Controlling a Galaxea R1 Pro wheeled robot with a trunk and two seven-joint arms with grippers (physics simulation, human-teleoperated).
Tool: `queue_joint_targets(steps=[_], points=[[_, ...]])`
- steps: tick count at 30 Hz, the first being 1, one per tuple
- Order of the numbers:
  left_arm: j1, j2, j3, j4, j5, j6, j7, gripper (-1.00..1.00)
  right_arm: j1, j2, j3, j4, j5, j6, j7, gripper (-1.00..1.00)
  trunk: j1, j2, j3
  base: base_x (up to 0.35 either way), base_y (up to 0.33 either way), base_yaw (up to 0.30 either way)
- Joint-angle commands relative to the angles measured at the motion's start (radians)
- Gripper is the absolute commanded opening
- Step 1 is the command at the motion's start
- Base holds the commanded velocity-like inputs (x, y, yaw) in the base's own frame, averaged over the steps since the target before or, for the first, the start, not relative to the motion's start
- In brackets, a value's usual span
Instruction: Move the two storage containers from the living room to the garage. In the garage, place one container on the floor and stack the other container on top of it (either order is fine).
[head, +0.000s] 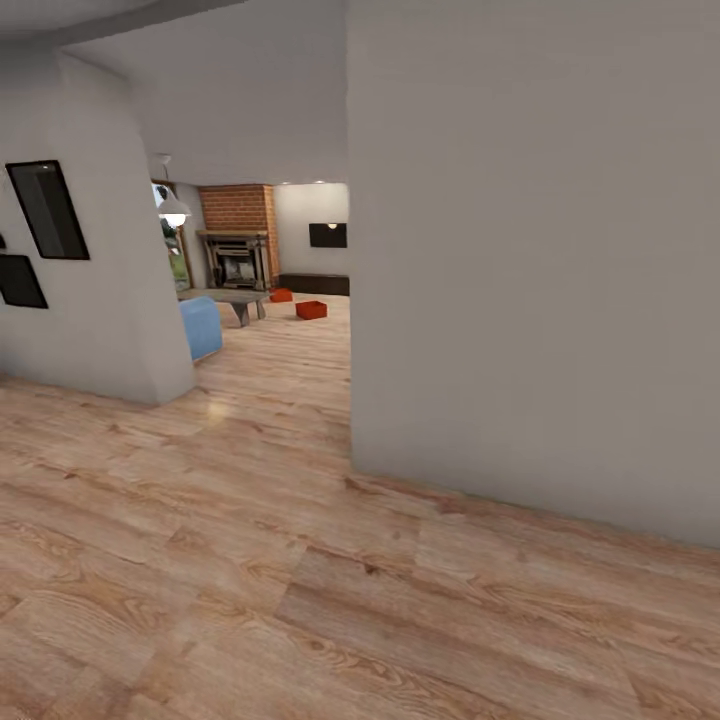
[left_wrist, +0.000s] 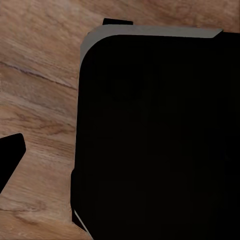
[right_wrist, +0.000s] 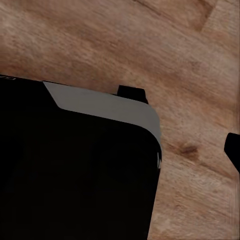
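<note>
Far down hall I see two containers (head: 311, 310) (head: 281, 295) on living room planks, well apart from fingers; finger state: cannot tell.

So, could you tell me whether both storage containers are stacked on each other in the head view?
No: one storage container sits alone on the wood floor, and the other storage container sits apart, nearer the fireplace.

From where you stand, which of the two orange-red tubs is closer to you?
The right-hand container, out on the open wood floor. The other container sits farther back, next to the grey low table, nearer the brick fireplace.
</note>
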Motion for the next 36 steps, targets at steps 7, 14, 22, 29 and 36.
queue_joint_targets(steps=[7, 14, 22, 29, 36], points=[[0.001, 0.000, 0.002, -0.002, 0.008, -0.001, 0.000, 1.00, -0.001, 0.000, 0.008, 0.003, -0.008, -0.005, -0.001, 1.00, 0.001, 0.000, -0.001, 0.323, 0.000, 0.273], [0.001, 0.000, 0.002, -0.002, 0.008, -0.001, 0.000, 1.00, -0.001, -0.001, 0.008, 0.003, -0.008, -0.005, -0.001, 1.00, 0.001, 0.000, -0.001, 0.323, 0.000, 0.273], [0.001, 0.000, 0.002, -0.001, 0.008, -0.001, 0.000, 1.00, -0.001, -0.001, 0.008, 0.003, -0.008, -0.005, -0.001, 1.00, 0.001, 0.000, -0.001, 0.323, 0.000, 0.273], [0.001, 0.000, 0.002, -0.002, 0.008, -0.001, 0.000, 1.00, -0.001, -0.001, 0.007, 0.003, -0.008, -0.005, -0.001, 1.00, 0.001, 0.000, -0.001, 0.323, 0.000, 0.273], [0.001, 0.000, 0.002, -0.001, 0.008, -0.001, 0.000, 1.00, -0.001, -0.001, 0.008, 0.003, -0.008, -0.005, -0.001, 1.00, 0.001, 0.000, -0.001, 0.323, 0.000, 0.273]])
